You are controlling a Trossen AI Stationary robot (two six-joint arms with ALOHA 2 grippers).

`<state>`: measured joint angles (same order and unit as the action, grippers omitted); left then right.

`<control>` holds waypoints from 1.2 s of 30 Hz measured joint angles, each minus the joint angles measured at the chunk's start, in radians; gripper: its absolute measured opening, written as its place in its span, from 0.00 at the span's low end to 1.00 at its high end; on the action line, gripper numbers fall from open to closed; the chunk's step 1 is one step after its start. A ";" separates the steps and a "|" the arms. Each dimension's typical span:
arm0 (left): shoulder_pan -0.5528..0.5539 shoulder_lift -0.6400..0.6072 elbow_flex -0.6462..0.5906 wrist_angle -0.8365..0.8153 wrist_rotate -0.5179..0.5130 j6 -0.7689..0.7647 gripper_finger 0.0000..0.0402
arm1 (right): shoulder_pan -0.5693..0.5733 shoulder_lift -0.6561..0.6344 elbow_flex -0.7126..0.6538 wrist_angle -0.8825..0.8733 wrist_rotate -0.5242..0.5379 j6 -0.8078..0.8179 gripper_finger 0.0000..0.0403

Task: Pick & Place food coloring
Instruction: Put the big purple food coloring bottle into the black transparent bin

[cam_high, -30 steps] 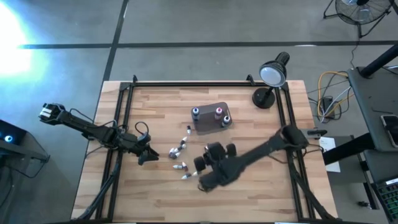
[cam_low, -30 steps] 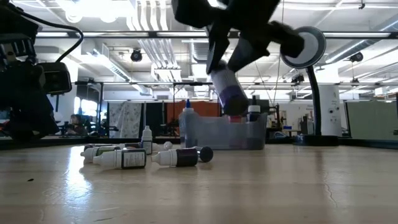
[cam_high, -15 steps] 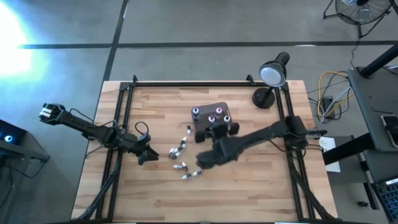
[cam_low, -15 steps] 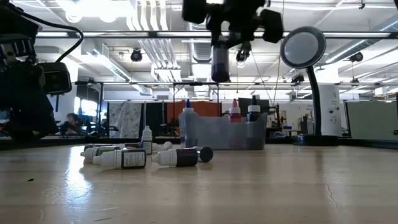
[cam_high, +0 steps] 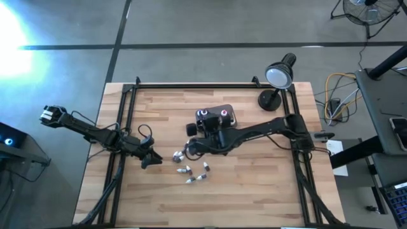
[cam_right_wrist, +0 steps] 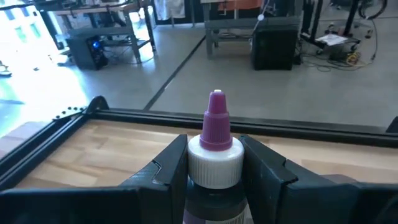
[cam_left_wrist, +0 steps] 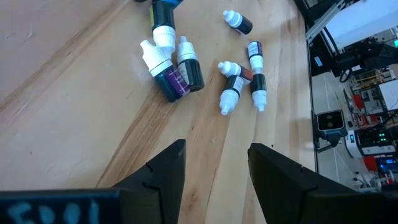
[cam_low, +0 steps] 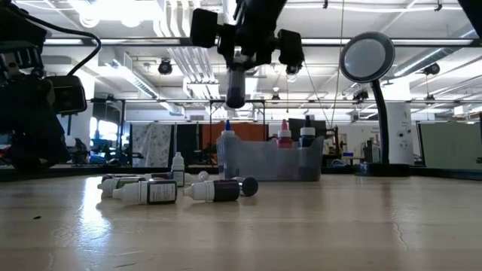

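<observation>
My right gripper (cam_high: 200,136) is shut on one food coloring bottle (cam_right_wrist: 216,155) with a purple tip, a white cap and a dark body. It holds the bottle high over the table, above the left part of the smoky-grey tub (cam_high: 219,113). Three bottles stand upright in that tub (cam_low: 279,162). Several more bottles (cam_high: 191,166) lie on their sides on the wood, also seen in the low view (cam_low: 181,188) and the left wrist view (cam_left_wrist: 180,68). My left gripper (cam_left_wrist: 214,163) is open and waits low at the table's left (cam_high: 151,159), short of the loose bottles. My right gripper pinches the bottle by its white cap (cam_right_wrist: 215,163), one finger on each side, with the purple tip (cam_right_wrist: 216,118) standing above the fingers. The fingers come in roughly level from the table's near side. The bottle is upright and lifted clear, and its dark body (cam_low: 235,84) hangs below the gripper.
A black desk lamp (cam_high: 280,76) stands at the far right corner, its round head (cam_low: 367,56) over the table. Black frame rails (cam_high: 127,121) run along the table's edges. Bare wood shows along the near edge and on the right side.
My right gripper has carried the bottle from the table's near middle toward the far edge and slightly left, up to the tub. The bottle was tilted at first and now hangs upright. The gripper has stayed shut on it.
</observation>
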<state>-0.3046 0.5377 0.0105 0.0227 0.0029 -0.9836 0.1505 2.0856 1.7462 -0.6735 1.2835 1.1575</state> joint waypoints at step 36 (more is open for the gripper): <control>0.000 0.000 0.000 0.000 0.000 0.000 0.38 | -0.011 0.181 -0.002 0.026 -0.038 0.062 0.32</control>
<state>-0.3046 0.5374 0.0105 0.0223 0.0029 -0.9839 0.1398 2.2669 1.7447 -0.6470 1.2455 1.2191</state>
